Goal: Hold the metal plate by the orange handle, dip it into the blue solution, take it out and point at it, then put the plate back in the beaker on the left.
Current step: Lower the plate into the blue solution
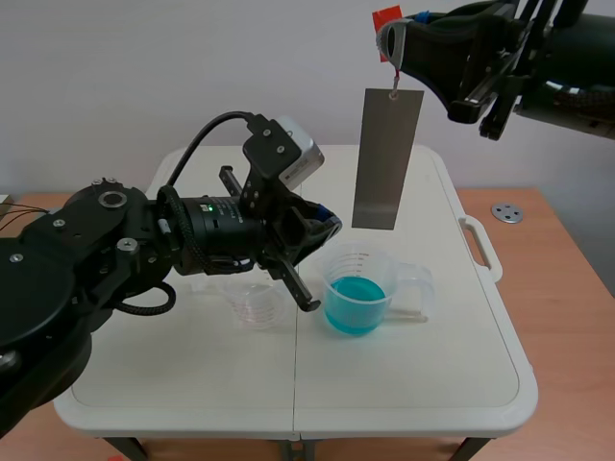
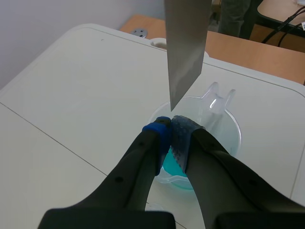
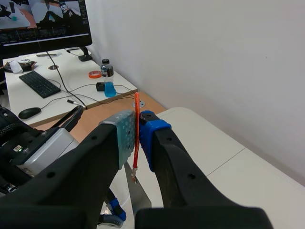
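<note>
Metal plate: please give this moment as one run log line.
metal plate: hangs above blue solution | right jaws: shut on orange handle | left jaws: shut, tips by plate's lower corner | small beaker: empty

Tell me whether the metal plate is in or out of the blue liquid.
Out: the metal plate hangs above the cup of blue liquid.

Bright even light, soft shadows on table [image 1: 192, 384]

wall [image 1: 144, 67]: white | folding table [image 1: 404, 384]: white — on wooden desk [image 1: 567, 288] | monitor [image 3: 45, 21], keyboard [image 3: 39, 84] beyond
</note>
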